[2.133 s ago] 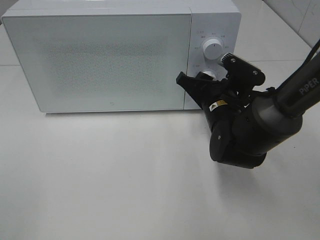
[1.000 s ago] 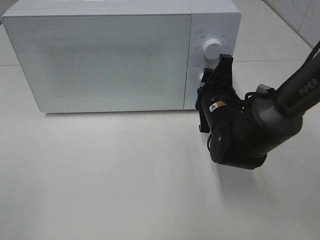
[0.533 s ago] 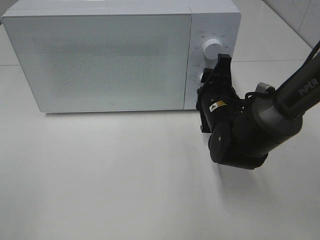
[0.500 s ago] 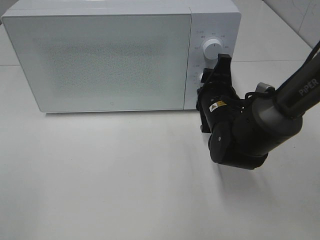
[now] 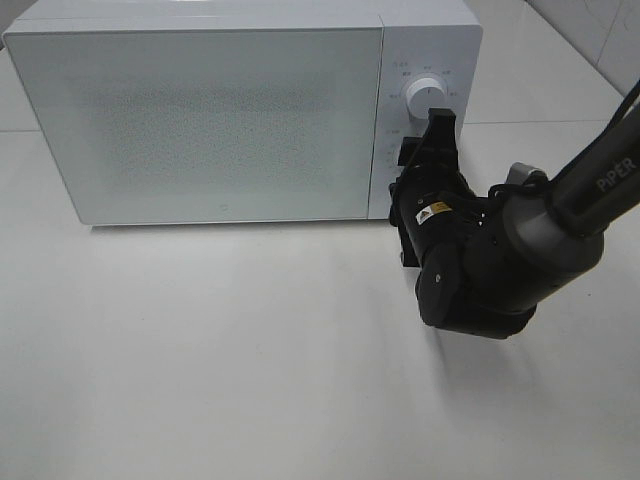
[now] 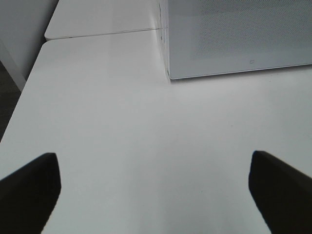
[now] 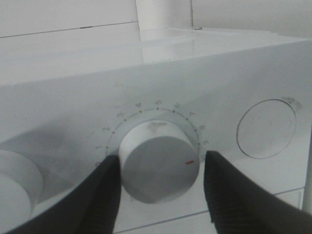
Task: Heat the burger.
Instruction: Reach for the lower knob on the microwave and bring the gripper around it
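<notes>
Straddling matte white round dial (image 7: pixel 153 156) on boxy white microwave (image 5: pixel 200 120): black right gripper (image 7: pixel 161 170), clamped or loose cannot tell. Left gripper (image 6: pixel 152 161) splayed wide over smooth white counter (image 6: pixel 122 122).

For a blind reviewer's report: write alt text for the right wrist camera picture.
Two black fingers of the right gripper flank a white microwave dial with a red mark and a numbered scale around it; whether they touch it is unclear. A round button sits beside the dial.
</notes>
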{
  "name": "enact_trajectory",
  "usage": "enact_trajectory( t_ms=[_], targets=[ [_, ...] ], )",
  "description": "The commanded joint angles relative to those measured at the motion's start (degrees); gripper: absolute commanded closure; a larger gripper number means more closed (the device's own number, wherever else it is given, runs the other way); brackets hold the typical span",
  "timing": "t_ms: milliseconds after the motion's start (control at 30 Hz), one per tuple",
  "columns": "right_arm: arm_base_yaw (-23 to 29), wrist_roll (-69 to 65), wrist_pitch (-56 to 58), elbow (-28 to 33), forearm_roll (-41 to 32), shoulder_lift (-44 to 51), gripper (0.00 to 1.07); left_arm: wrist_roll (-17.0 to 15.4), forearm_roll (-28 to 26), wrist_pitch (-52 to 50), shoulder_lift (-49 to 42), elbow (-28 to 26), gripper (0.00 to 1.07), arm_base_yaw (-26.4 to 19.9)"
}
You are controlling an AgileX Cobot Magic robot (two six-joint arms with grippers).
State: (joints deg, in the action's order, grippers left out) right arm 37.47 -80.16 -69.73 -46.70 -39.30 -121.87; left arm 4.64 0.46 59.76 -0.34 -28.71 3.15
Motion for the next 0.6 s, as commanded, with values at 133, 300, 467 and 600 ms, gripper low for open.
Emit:
enact_trajectory(
  t_ms=[133, 300, 467, 600],
  targets=[
    [-0.6, 2.4, -1.5, -0.8, 1.9, 0.5, 0.45, -0.3, 0.2, -0.1, -1.3, 0.2, 0.09, -0.1],
    [-0.6, 4.8, -1.3, 1.1, 2.0, 2.5, 0.44, -0.3, 0.2, -0.1, -1.3, 0.2, 0.09, -0.1],
    [-0.6, 7.2, 1.4, 4.0, 3.3, 4.8, 0.44, -0.3, 0.2, -0.1, -1.3, 0.2, 0.09, -0.1],
    [-0.6, 9.1, 2.9, 7.8, 6.4, 7.3, 0.44, -0.3, 0.2, -0.1, -1.3, 0.2, 0.09, -0.1]
  ],
)
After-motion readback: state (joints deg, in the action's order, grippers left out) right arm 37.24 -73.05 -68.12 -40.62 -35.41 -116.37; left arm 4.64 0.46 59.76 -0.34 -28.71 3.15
